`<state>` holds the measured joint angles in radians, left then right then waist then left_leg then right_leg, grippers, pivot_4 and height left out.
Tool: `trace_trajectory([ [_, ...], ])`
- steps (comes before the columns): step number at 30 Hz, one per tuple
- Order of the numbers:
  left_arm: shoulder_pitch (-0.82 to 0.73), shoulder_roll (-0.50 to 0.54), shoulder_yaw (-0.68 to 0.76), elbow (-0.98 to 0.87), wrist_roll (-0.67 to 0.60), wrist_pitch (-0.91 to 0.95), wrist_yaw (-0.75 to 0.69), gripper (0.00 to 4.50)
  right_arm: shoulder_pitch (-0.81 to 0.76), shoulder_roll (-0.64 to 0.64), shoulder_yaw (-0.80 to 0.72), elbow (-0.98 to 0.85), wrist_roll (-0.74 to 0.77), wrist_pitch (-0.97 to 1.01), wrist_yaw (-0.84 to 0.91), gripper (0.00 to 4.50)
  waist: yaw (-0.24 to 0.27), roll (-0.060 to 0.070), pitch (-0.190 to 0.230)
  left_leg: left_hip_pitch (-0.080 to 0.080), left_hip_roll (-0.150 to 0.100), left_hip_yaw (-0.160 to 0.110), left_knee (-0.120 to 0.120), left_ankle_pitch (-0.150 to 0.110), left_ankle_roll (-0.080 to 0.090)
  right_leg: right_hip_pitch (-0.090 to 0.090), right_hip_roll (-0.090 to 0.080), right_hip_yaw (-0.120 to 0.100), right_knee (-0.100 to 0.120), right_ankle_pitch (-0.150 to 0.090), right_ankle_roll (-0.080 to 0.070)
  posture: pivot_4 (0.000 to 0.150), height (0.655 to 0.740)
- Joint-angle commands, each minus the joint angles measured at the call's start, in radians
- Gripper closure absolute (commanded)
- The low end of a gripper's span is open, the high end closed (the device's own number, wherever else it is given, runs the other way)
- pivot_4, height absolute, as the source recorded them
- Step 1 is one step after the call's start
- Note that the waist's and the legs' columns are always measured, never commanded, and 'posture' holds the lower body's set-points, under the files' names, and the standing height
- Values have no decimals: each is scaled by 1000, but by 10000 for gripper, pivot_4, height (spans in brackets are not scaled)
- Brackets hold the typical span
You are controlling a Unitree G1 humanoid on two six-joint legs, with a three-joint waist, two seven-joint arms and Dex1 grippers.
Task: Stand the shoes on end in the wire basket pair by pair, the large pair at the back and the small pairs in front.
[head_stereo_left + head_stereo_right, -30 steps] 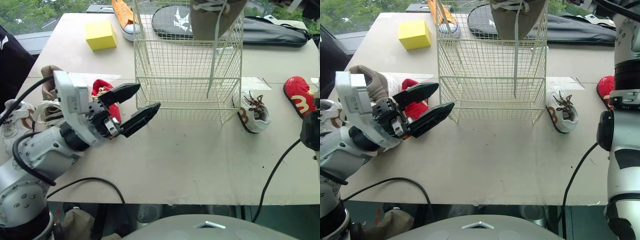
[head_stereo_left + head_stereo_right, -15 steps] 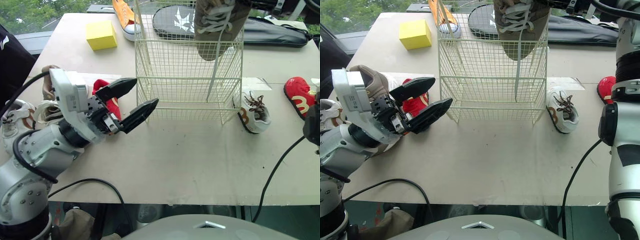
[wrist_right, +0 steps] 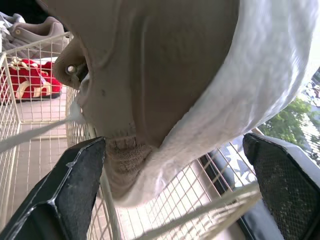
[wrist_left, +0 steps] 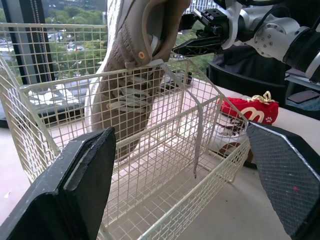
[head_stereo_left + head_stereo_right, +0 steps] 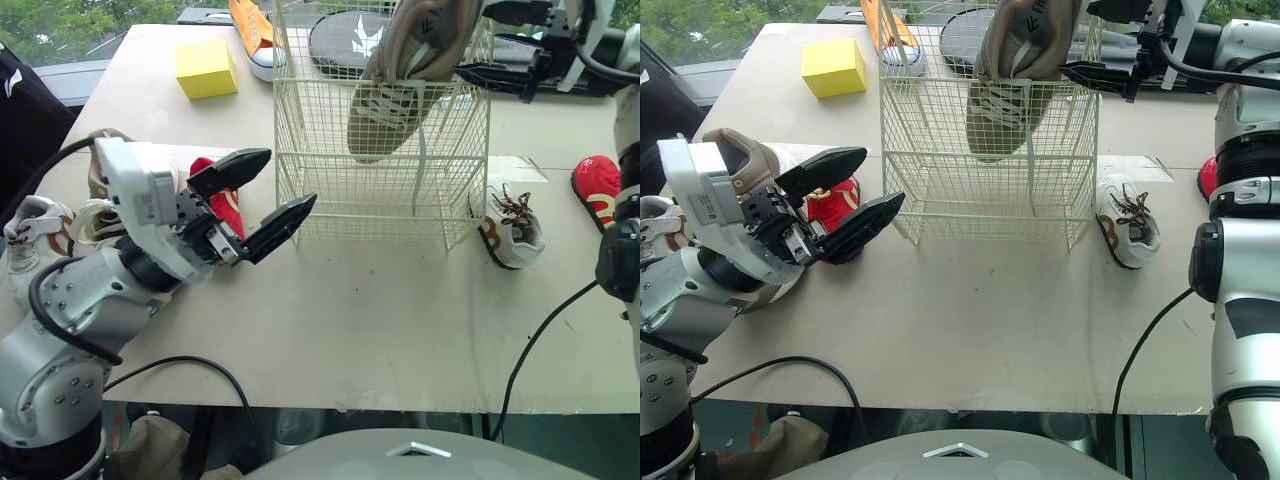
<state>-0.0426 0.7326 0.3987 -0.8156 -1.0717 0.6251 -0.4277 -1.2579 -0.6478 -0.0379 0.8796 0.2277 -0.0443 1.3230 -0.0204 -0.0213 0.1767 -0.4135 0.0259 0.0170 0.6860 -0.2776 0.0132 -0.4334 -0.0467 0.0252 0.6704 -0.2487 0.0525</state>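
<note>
the right gripper is standing wide about the heel of the tan shoe, clamping nothing; the left gripper is gaping empty beside the wire basket. two tan shoes, two red shoes and two white shoes are showing. the tan shoe is leaning toe-down inside the basket, lower than a second ago.

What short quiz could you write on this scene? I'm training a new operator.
1. True or false: the left gripper is open and empty.
2. What colour is the shoe tipped toe-down into the basket? A tan; B red; C orange.
3. Fill in: the white shoe lies on the table at the basket's ___ side, by the robot's sides.
Key: 1 true; 2 A; 3 right.
</note>
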Motion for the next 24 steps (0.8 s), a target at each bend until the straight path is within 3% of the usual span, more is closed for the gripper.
trace_trajectory([
  [1,1,-14,0,-17,10,-36,10,0,22,-46,-51,-103,25,-2,-22,892,1,0,0,0,0,0,0,0,0,0,0,0,0,0,0,1500,7400],
  [13,-20,-44,-19,83,10,-40,3,0,366,-181,-195,-643,166,294,-184,892,6,0,0,1,0,0,0,0,1,1,0,0,1,0,0,1500,7400],
  [17,4,-39,101,194,-40,4,106,0,616,-214,-295,-1108,486,583,-185,892,14,0,-1,0,3,-3,1,-3,4,1,0,-3,1,0,0,1500,7400],
  [20,52,36,259,336,-96,95,149,0,755,-187,-302,-1396,629,627,-242,892,5,0,-1,0,5,-3,0,-3,5,1,0,-2,1,0,0,1500,7400],
  [24,130,196,391,527,-133,267,79,0,804,-171,-249,-1531,691,648,-305,892,2,-2,-2,3,5,-2,1,-3,5,3,3,-3,1,0,0,1500,7400],
])
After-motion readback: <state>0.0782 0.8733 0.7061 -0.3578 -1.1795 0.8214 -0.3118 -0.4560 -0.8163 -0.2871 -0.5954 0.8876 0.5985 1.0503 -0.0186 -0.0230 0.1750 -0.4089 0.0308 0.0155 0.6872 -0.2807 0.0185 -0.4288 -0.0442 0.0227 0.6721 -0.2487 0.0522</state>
